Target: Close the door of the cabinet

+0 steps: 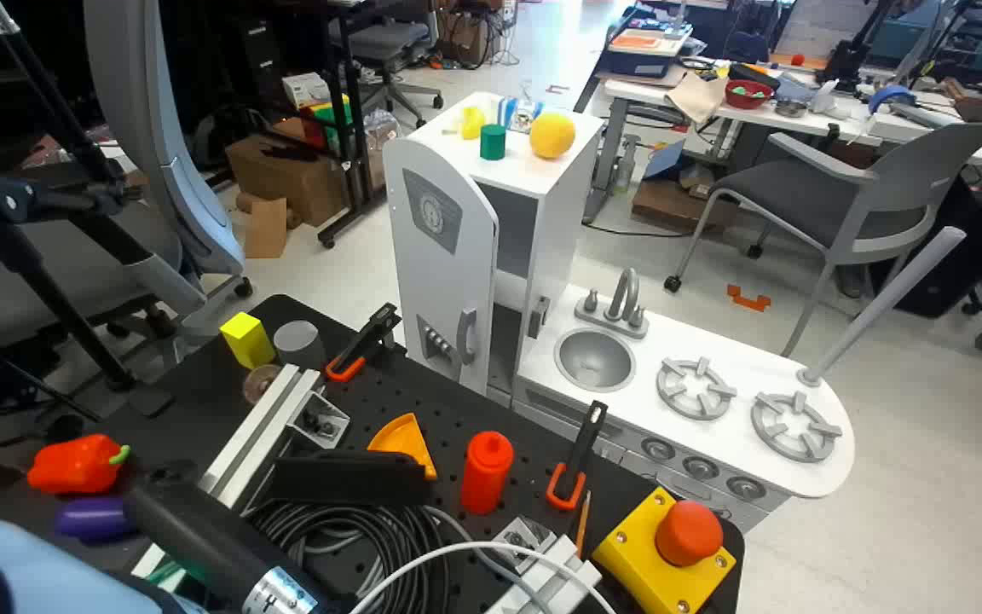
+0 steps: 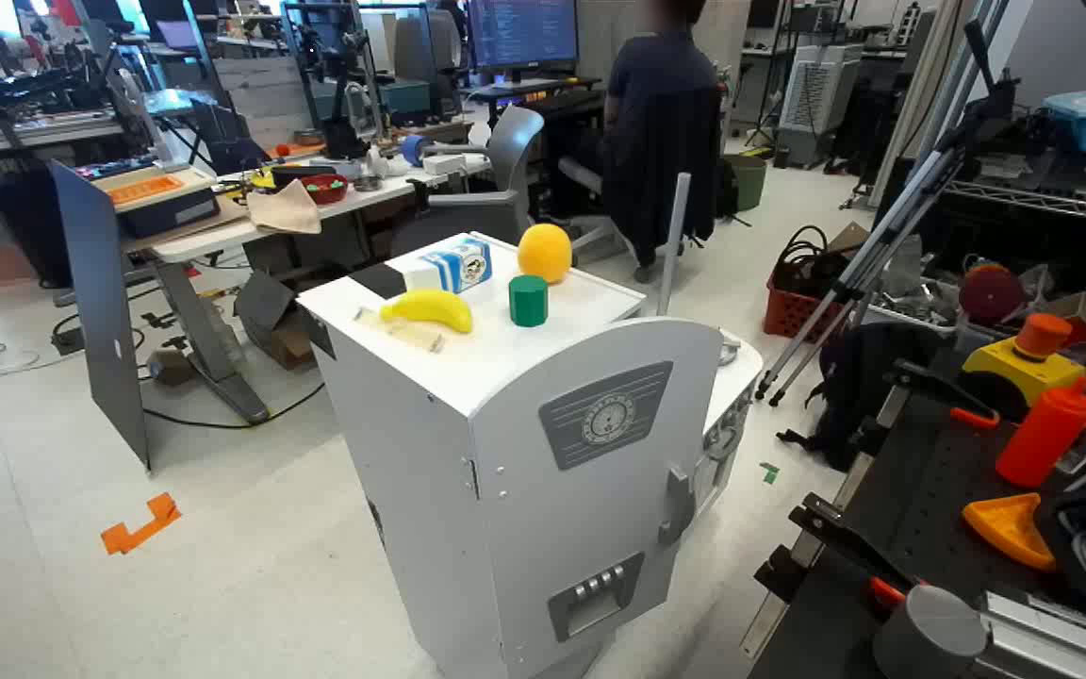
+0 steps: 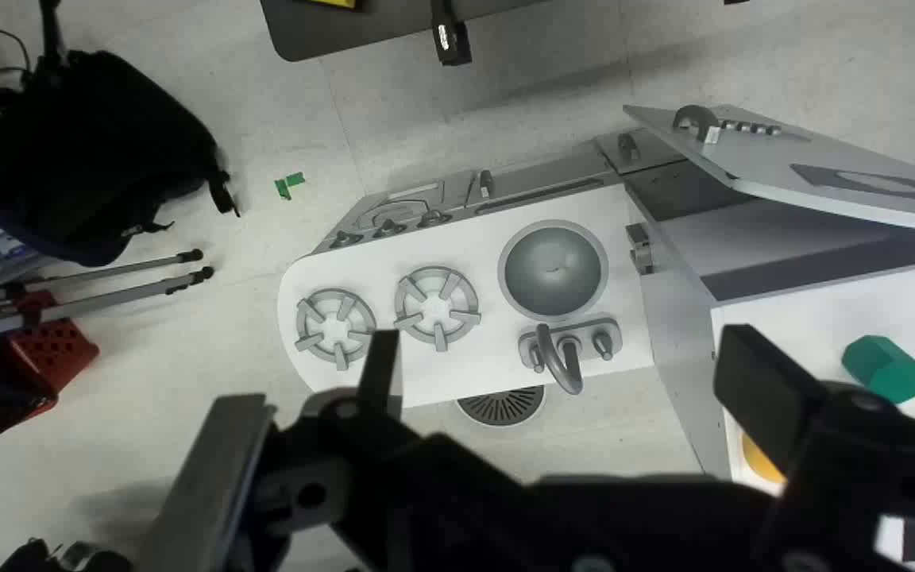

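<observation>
Wrist view: claw (image 3: 561, 357) at btm of frame, spread wide w/ big gap btwn its tips, nothing held. Cabinet (image 3: 684, 334) on R side of frame; its door (image 3: 779, 155) upper R, swung out from the front, apart from claw. White counter (image 3: 481, 357) w/ sink (image 3: 537, 254) + 2 burners (image 3: 451, 284) approx mid-frame, right up against cabinet side.

In an exterior view, door (image 1: 436, 273) is ajar around ctr of frame: edge w/ handle (image 1: 467, 337) stands off cabinet, interior visible thru the gap. Both exterior views: cabinet top carries green block (image 1: 493, 141), yellow-orange ball (image 1: 552, 135), banana (image 2: 430, 310), blue/white carton (image 2: 458, 266). Black surface (image 1: 457, 409) has red bottle (image 1: 487, 473) near btm ctr, yellow box (image 1: 632, 550) w/ red button (image 1: 689, 533) farther R.
</observation>
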Robot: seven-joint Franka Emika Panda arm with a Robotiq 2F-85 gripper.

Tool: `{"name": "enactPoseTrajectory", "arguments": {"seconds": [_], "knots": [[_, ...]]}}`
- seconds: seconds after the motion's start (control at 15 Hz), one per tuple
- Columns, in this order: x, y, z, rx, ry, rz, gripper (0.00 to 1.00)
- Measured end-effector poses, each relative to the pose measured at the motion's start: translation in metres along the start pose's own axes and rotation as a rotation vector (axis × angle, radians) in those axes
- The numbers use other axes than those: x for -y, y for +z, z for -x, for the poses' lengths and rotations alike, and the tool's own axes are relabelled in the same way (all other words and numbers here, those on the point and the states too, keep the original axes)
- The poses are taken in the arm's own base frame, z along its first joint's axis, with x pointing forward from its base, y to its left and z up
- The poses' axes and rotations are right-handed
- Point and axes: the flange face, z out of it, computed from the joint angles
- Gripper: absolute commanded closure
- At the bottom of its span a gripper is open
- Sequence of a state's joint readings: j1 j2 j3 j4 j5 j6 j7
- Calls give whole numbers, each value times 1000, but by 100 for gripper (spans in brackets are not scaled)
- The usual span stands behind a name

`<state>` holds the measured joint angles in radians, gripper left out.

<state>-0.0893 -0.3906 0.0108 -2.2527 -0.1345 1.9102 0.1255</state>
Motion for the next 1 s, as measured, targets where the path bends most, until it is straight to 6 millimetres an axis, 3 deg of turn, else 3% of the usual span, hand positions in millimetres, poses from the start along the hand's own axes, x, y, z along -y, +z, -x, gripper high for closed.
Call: {"name": "enactPoseTrajectory", "arguments": {"seconds": [0.33,0.47,0.67,1.0], "knots": [[0,0,0,0,-2,0,0],[1,13,-1,27,-37,14,0],[11,65,-11,115,-159,50,0],[44,189,-41,275,-383,62,0]]}}
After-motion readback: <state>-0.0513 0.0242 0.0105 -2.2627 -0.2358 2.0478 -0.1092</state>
